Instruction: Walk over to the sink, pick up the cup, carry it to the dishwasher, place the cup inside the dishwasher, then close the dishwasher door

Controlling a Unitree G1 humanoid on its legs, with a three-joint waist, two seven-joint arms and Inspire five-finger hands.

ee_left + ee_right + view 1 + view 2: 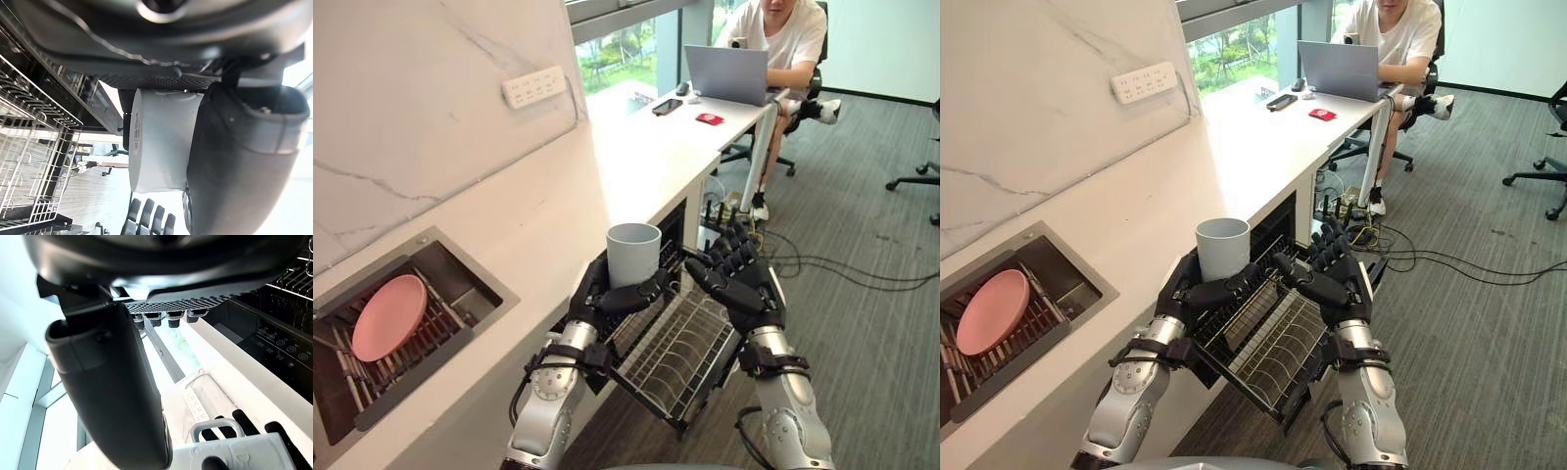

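Note:
My left hand [600, 300] is shut on a pale grey cup [633, 253], thumb across its front and fingers behind it. The cup is upright, held just off the counter's front edge above the pulled-out wire dishwasher rack [690, 354]. The left wrist view shows the cup [161, 142] against the palm, with the rack [29, 147] beyond. My right hand [744, 289] is open and holds nothing. It hovers over the rack just right of the cup, fingers pointing toward the dishwasher opening [672, 227]. The cup's handle and side show past that hand in the right wrist view.
A sink [470, 279] set in the white counter at left holds a pink plate [388, 315]. A power strip [534, 86] hangs on the marble wall. A person works at a laptop [726, 73] at the counter's far end. An office chair [918, 176] and cables [822, 262] lie on the carpet.

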